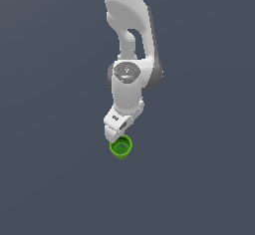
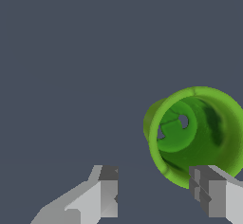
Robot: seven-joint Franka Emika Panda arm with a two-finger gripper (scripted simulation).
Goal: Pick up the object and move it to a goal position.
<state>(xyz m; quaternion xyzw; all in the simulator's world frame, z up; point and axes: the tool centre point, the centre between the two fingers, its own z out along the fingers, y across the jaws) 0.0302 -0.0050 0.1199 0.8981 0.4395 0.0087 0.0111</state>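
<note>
In the wrist view, the tool is released: its two fingers stand apart with bare grey surface between them. The green cup lies off to one side of that gap. Its rim overlaps one finger in the picture, but contact cannot be confirmed. The cup's hollow, darker interior faces the camera.

In the exterior view, the white arm reaches down. The tool is close to the cup, which sits near the centre of the plain grey surface.
</note>
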